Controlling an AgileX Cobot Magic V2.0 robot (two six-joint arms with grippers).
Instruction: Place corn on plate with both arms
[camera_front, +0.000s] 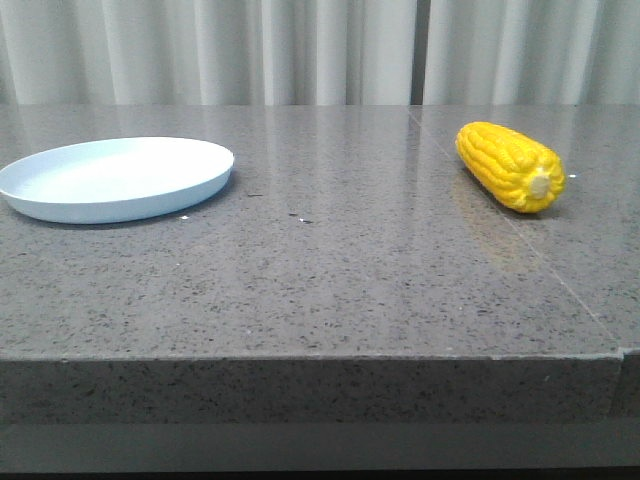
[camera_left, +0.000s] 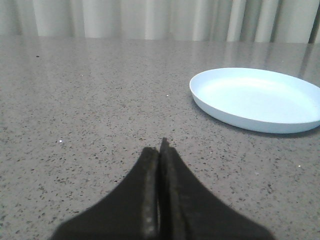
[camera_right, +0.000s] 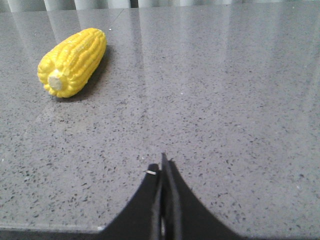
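Both claws are pressed closed and empty: your left gripper (camera_left: 160, 150) shows its two black fingers meeting in a thin seam with nothing between them, low over bare stone; your right gripper (camera_right: 163, 165) looks the same, fingers together, holding nothing. Neither arm shows in the front view, so you cannot judge from there how far back they sit.

Your corn (camera_front: 510, 166) lies on its side on the grey speckled table (camera_front: 330, 280), toward the right and untouched; its pale cut end faces the near edge and slightly right; in the right wrist view the cob (camera_right: 73, 62) sits well apart from the fingertips. Your plate (camera_front: 115, 178) rests flat on the left side, nothing in it, well apart from the corn; from the left wrist camera the plate (camera_left: 256, 99) is near but clear of that gripper.

By the look of it nothing of the task is done yet; you have the whole of it left: open a claw, reach the cob, grasp it, carry it across, likely passing it between arms, and set it inside the rim.
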